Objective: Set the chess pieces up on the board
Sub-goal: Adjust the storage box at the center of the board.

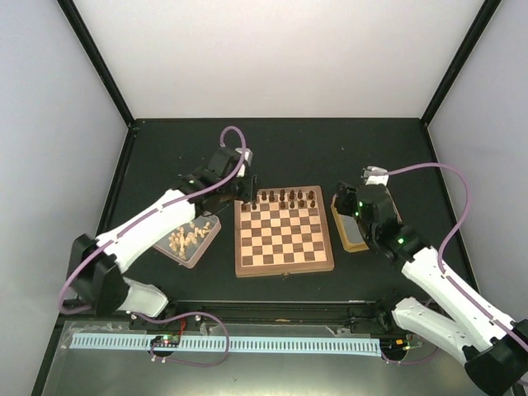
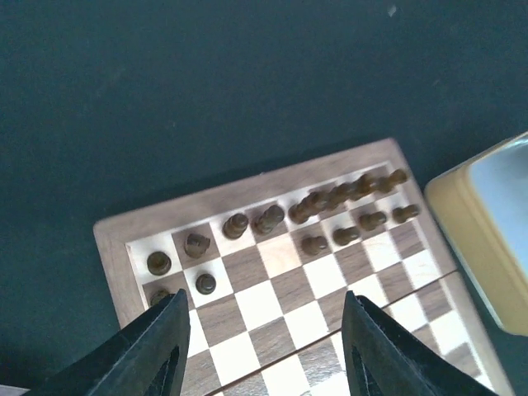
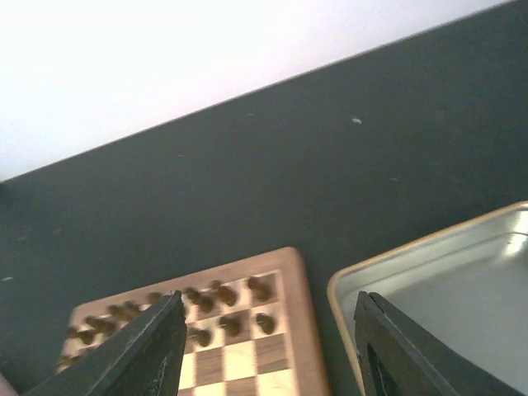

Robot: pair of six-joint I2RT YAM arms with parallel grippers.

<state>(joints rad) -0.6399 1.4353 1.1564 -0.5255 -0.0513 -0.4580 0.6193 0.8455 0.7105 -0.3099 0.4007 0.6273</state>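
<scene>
The wooden chessboard [image 1: 285, 269] lies mid-table. Several dark brown chess pieces [image 1: 285, 198] stand in its two far rows. My left gripper [image 1: 247, 196] hovers over the board's far left corner, open and empty. In the left wrist view its gripper [image 2: 264, 351] spans a few board [image 2: 111, 247] squares, with the pieces [image 2: 313, 202] just beyond. My right gripper [image 1: 353, 208] is open and empty, between the board's far right corner and a metal tray. The right wrist view shows the gripper [image 3: 272, 355], the board corner [image 3: 301, 330] and blurred pieces [image 3: 223, 301].
A metal tray [image 1: 198, 252] left of the board holds several pale cream pieces [image 1: 186, 238]. A yellow-rimmed metal tray [image 1: 353, 239] right of the board looks empty in the right wrist view [image 3: 462, 289]. Its edge also shows in the left wrist view [image 2: 487, 223]. Walls enclose the table.
</scene>
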